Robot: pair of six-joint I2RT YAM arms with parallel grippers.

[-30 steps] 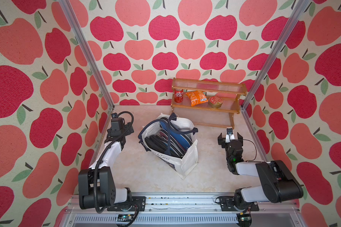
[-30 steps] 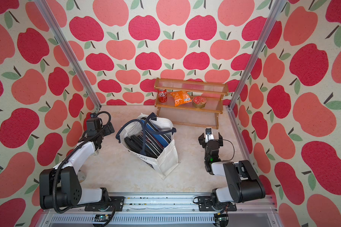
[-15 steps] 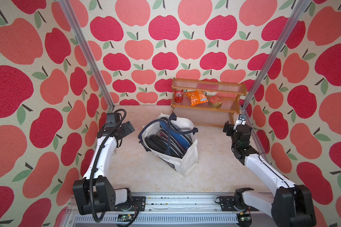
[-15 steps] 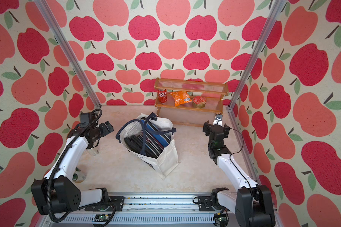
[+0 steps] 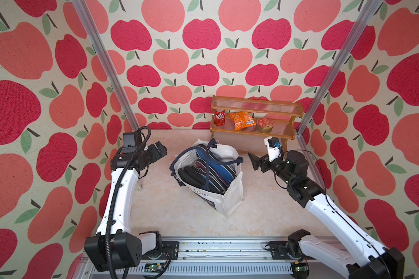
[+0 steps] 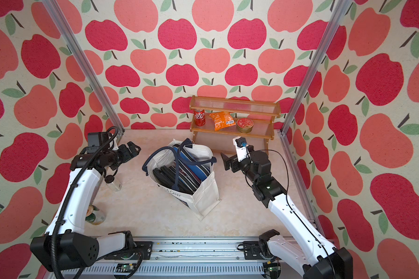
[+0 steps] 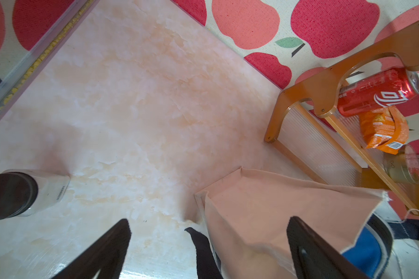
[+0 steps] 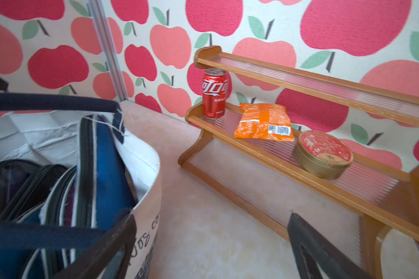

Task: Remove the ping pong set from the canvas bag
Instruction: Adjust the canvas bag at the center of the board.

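Observe that your left arm (image 5: 121, 183) and right arm (image 5: 324, 210) have risen to flank the canvas bag (image 5: 230, 193) on the tabletop (image 5: 169, 212), both sets of jaws spread and empty, so the ping pong set (image 5: 203, 171) stays inside, awaiting extraction.

Canvas bag (image 5: 232, 193): one. Paddle cases (image 5: 218, 166) inside it: several, count unclear. Behind it: one shelf (image 5: 254, 106), one red can (image 5: 219, 117), one orange packet (image 5: 242, 120), one round tin (image 5: 265, 125).

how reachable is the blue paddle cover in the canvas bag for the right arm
Probably yes: the open right gripper hovers beside the open-topped off-white canvas bag, with the blue paddle-shaped zip cover nearest it; the navy strap handle crossing above might snag.
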